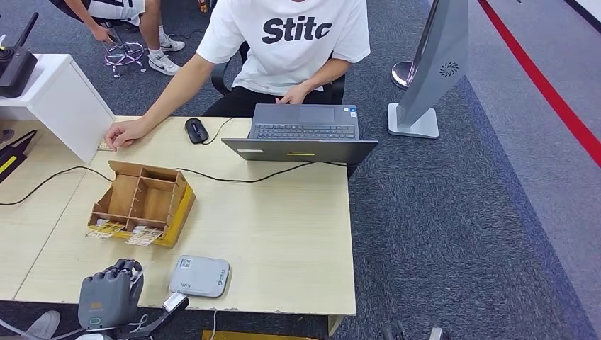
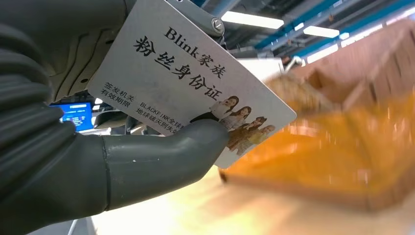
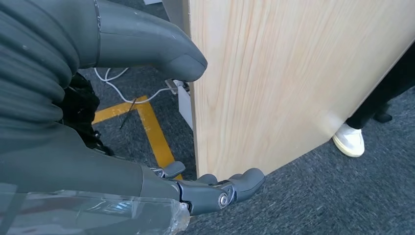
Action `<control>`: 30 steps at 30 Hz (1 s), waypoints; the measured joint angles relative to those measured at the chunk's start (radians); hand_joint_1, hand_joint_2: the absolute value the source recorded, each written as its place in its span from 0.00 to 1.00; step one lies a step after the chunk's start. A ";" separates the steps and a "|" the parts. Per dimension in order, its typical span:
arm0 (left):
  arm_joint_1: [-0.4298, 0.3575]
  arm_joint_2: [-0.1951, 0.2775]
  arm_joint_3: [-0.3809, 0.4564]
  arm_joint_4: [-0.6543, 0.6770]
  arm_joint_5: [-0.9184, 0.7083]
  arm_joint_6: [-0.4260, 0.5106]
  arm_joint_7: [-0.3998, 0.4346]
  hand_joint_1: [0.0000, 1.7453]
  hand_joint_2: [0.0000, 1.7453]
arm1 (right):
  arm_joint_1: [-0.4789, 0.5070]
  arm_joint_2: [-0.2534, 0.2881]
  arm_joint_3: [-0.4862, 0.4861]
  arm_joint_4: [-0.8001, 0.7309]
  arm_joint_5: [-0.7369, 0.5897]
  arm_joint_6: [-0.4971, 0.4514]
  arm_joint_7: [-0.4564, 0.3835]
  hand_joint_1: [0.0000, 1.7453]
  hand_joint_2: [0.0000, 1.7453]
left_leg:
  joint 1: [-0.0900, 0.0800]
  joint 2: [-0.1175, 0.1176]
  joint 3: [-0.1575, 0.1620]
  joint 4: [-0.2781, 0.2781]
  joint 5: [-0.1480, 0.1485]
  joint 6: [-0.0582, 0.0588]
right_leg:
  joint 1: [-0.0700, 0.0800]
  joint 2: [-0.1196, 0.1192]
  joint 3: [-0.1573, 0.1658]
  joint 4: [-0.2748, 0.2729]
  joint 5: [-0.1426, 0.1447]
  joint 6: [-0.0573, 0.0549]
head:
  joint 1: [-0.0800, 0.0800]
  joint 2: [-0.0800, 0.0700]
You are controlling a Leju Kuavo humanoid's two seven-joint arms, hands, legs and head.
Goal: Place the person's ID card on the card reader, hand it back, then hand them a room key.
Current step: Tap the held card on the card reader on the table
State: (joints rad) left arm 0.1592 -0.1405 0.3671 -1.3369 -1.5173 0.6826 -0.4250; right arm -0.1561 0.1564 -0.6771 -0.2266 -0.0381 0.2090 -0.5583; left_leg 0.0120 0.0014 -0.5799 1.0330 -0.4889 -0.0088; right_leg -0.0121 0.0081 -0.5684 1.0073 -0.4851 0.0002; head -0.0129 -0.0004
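Your left hand (image 2: 122, 156) pinches the white printed ID card (image 2: 186, 83) by thumb at the near table edge, just left of the grey rounded card reader (image 1: 199, 275); the head view hides most of the card. Your right hand (image 3: 147, 147) hangs beside the pale wooden desk panel (image 3: 274, 78), fingers loosely apart, holding nothing. The wooden compartment box (image 1: 142, 202) blurs orange at your wrist.

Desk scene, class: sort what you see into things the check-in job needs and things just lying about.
Needed: ID card, pinched in the left robot hand; card reader; wooden card box; the person's hand.

Lying about: laptop; mouse; black cable; the right robot hand, hanging beside the desk.
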 joint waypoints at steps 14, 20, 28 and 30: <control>-0.015 -0.008 0.021 0.058 -0.007 0.008 -0.016 1.00 1.00 | -0.002 0.001 0.000 0.000 0.030 0.004 0.004 0.00 1.00 | 0.000 -0.001 0.000 0.000 0.000 0.000 | 0.000 -0.002 0.000 0.000 0.000 0.000 | 0.000 0.000; -0.008 -0.017 0.021 0.025 -0.002 0.009 -0.020 1.00 1.00 | -0.002 0.001 0.000 0.000 0.033 0.004 0.004 0.00 1.00 | 0.000 -0.001 0.000 0.000 0.000 0.000 | 0.000 -0.002 0.000 0.000 0.000 0.000 | 0.000 0.000; 0.008 -0.041 0.021 -0.087 0.056 0.009 -0.070 1.00 1.00 | -0.004 0.002 -0.002 0.000 0.047 0.010 0.006 0.00 1.00 | 0.000 -0.001 0.000 0.000 0.000 0.000 | 0.000 -0.002 0.000 0.000 0.000 0.000 | 0.000 0.000; 0.013 -0.050 0.021 -0.131 0.062 0.008 -0.073 1.00 1.00 | -0.006 0.003 -0.004 0.000 0.051 0.013 0.008 0.00 1.00 | 0.000 -0.001 0.000 0.000 0.000 0.000 | 0.000 -0.002 0.000 0.000 0.000 0.000 | 0.000 0.000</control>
State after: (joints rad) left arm 0.1718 -0.1908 0.3877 -1.4679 -1.4552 0.6902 -0.4984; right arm -0.1621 0.1590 -0.6812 -0.2266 0.0133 0.2216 -0.5503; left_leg 0.0118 0.0004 -0.5800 1.0330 -0.4889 -0.0087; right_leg -0.0122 0.0060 -0.5684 1.0073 -0.4851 0.0002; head -0.0129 -0.0004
